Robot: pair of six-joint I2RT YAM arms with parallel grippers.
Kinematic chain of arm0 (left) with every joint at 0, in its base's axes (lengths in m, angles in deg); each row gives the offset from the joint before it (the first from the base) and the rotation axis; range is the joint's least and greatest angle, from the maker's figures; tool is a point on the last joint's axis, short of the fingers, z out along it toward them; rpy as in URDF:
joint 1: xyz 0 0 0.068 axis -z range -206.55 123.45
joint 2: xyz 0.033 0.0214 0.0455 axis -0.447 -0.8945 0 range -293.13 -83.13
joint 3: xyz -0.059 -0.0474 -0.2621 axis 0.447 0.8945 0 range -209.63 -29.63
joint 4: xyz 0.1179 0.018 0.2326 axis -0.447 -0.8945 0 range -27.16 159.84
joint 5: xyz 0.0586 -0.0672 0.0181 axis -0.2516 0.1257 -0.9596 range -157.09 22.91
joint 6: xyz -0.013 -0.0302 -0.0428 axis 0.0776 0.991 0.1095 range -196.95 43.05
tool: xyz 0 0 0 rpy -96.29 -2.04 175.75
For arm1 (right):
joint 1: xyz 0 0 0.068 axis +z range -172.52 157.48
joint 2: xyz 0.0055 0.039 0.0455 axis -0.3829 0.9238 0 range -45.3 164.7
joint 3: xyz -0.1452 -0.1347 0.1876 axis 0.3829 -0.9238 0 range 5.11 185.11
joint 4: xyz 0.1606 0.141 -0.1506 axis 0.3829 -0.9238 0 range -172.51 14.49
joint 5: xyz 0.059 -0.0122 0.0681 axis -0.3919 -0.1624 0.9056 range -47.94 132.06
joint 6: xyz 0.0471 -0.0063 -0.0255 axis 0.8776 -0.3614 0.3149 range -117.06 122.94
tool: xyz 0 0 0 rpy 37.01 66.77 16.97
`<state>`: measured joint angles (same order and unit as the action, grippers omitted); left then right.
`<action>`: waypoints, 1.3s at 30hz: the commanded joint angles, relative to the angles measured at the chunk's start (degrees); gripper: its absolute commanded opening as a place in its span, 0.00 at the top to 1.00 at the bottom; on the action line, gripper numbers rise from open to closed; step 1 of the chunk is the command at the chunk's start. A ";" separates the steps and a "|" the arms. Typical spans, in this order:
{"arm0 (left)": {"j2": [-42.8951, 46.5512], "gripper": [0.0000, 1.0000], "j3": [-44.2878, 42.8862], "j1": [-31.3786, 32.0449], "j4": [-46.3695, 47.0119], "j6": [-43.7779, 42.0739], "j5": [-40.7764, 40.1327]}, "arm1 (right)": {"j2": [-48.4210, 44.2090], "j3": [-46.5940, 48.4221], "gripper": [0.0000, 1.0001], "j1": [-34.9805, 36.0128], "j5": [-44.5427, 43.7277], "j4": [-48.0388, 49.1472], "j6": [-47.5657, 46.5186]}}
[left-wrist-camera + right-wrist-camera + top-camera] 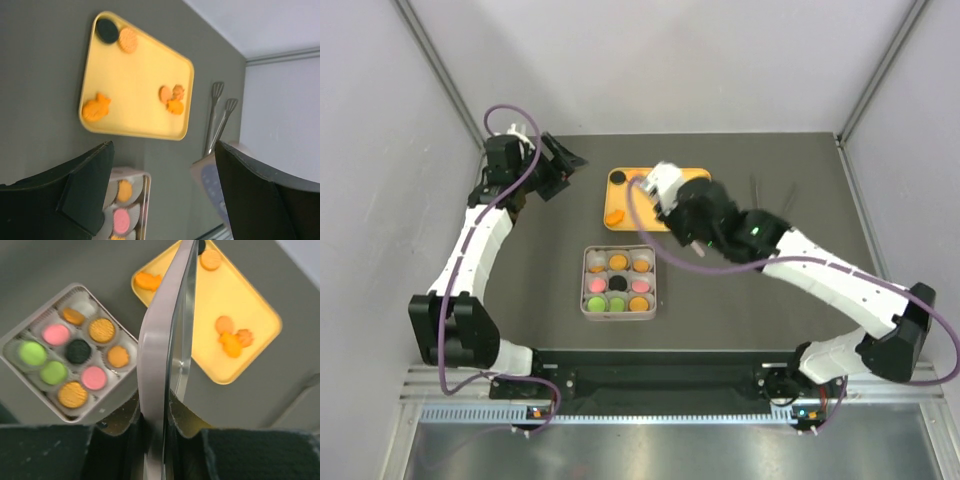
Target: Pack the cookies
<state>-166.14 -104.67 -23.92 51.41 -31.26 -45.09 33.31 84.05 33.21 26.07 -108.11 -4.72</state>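
Edge-on tin lid (161,365) before cookies (80,351) and tray (247,292)

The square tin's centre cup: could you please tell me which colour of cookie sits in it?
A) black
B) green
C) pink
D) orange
A: in the right wrist view the black cookie lies in the middle cup of the square tin, ringed by orange, pink and green ones.
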 commanded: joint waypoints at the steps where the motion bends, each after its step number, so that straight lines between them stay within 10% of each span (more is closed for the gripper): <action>1: 7.58 0.13 5.78 -0.08 -0.37 -2.36 -1.26 | -3.11 5.43 1.00 -9.56 26.50 -1.15 15.81; 9: 16.99 0.13 17.12 -0.08 -1.59 -5.34 -0.02 | 2.50 -4.20 1.00 -21.18 57.19 19.82 38.75; 21: 24.29 0.12 21.08 0.00 -10.38 -12.64 -6.25 | 8.65 -25.84 1.00 -19.70 61.07 71.56 74.51; 39: 24.65 0.12 27.49 0.00 -10.66 -9.83 -8.12 | 21.67 -31.29 1.00 -13.36 56.07 86.65 80.69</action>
<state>-141.79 -78.14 -23.92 38.64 -41.11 -54.88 53.59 53.23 19.13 82.73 -29.73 74.66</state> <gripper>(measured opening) 0.882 0.151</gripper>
